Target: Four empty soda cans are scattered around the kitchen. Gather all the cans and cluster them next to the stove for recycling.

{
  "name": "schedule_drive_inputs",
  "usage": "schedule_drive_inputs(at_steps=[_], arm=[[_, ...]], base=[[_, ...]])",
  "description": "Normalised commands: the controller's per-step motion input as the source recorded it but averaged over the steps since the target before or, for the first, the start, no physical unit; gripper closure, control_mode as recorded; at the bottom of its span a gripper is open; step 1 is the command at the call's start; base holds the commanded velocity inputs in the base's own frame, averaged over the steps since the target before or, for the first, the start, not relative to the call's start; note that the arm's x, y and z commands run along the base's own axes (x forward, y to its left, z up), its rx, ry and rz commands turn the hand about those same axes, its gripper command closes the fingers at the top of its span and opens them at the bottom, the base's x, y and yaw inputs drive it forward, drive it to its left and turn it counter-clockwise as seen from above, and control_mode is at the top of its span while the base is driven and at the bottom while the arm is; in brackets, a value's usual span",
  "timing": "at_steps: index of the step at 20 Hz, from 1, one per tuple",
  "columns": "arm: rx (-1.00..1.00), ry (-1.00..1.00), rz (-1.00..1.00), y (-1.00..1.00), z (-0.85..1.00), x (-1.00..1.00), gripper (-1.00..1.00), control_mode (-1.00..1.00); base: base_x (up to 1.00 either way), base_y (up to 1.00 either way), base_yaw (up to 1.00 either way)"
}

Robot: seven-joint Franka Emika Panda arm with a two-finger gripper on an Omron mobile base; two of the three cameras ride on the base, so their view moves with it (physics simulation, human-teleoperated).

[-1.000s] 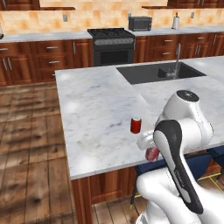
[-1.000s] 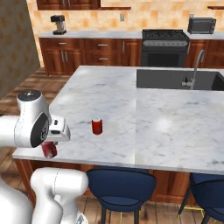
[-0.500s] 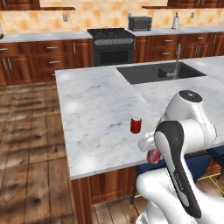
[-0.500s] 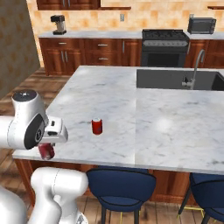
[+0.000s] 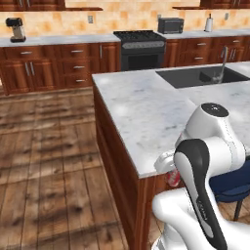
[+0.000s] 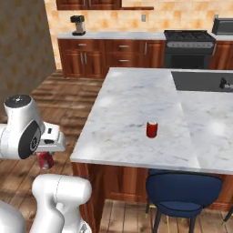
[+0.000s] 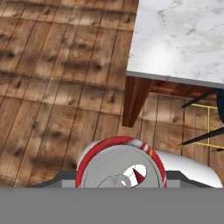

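- Red soda can [image 6: 44, 159] sat in the pincer [image 6: 45, 157], hanging below the white hand, off the near-left corner of the island counter [image 6: 136, 113] and above the wood floor [image 6: 68, 98].
- Pincer was closed on that can; hand view looked down on the can's grey lid and red rim [image 7: 120, 168], with the finger tips mostly hidden by the can, dark bits showing at either side.
- Left base view: same held can [image 5: 173, 177] peeked out red beside the arm's elbow, just past the counter edge [image 5: 141, 146], lower than the counter top.
- Second red can [image 6: 152, 129] stood upright on the island counter, near its front edge, well apart from the held one.
- Black stove [image 5: 140, 49] stood against the back wall between brown cabinets, well apart from both cans; also seen in the right base view [image 6: 189, 48].
- Sink [image 5: 205, 76] with faucet was set in the far part of the island counter.
- Toaster oven [image 5: 170, 25] sat on the back counter just right of the stove; coffee maker [image 5: 17, 29] at the far left of that counter.
- Blue stool [image 6: 182, 193] was tucked under the island's near side.
- Hand view also showed the counter's corner [image 7: 175, 39], a brown cabinet panel below it, and plank floor.
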Motion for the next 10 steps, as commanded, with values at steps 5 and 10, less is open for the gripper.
schedule_drive_inputs(at_steps=[5,10], arm=[[0.00,0.00,0.00,0.00,0.00,0.00,1.00,1.00],[0.00,0.00,0.00,0.00,0.00,0.00,1.00,1.00]], base=[[0.09,1.00,0.00],[0.67,1.00,-0.15]])
